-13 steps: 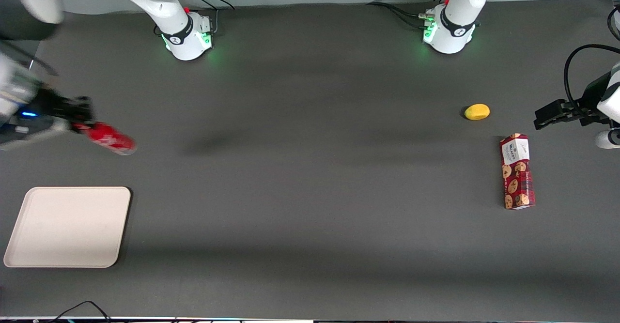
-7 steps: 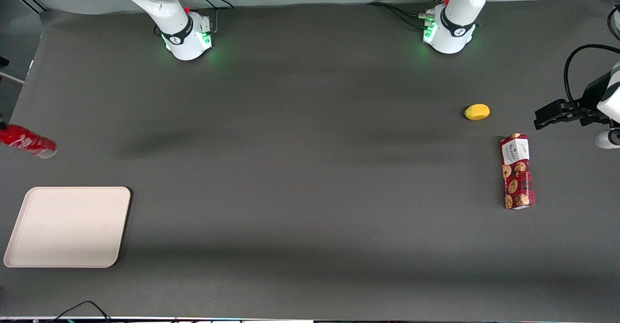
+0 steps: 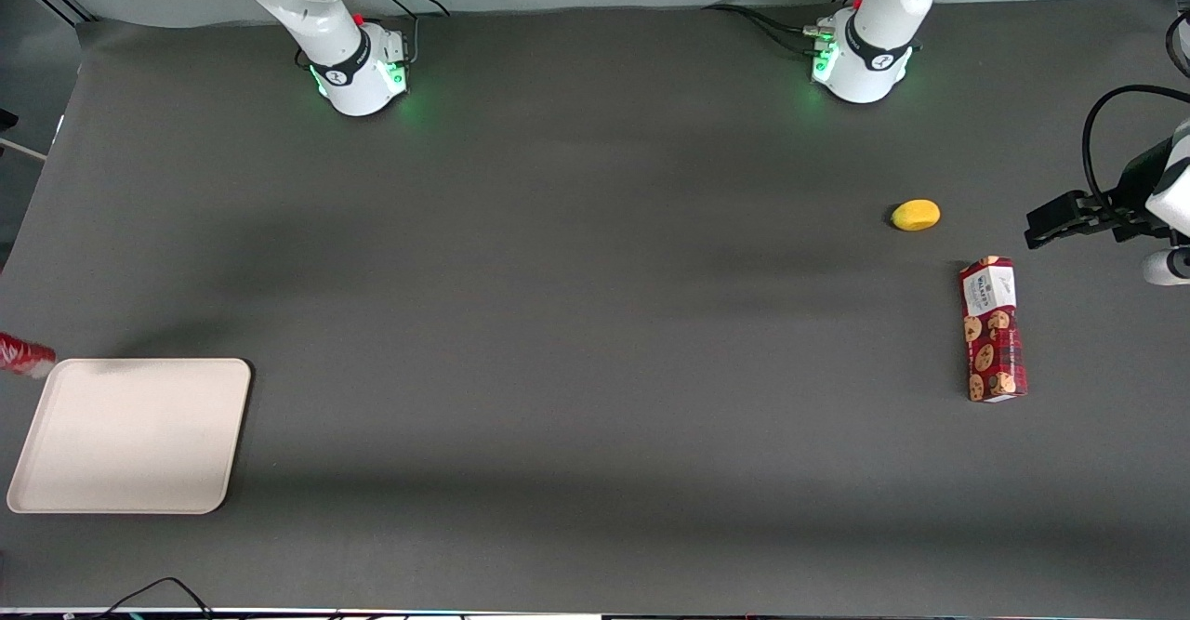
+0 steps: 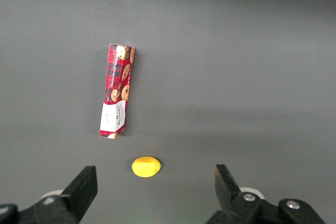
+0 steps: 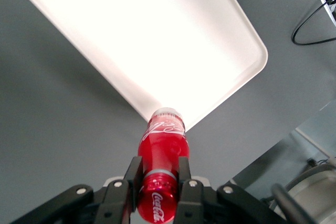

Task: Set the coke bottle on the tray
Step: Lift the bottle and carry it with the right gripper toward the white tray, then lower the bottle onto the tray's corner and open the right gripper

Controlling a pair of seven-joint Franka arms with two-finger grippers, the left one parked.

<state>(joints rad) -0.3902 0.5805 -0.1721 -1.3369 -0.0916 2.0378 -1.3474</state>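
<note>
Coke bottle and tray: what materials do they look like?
Coke bottle, held in the gripper above the tray's corner: glossy red, with highlights along the body and a silvery base; could be coated metal or plastic. Tray: matte cream, seamless rounded rim, probably moulded plastic or melamine, though the look leaves it open.

A red cookie box [image 4: 116, 98] lies flat on the grey surface [image 4: 236, 77], a small yellow fruit [image 4: 146, 166] just beside its white end.
</note>
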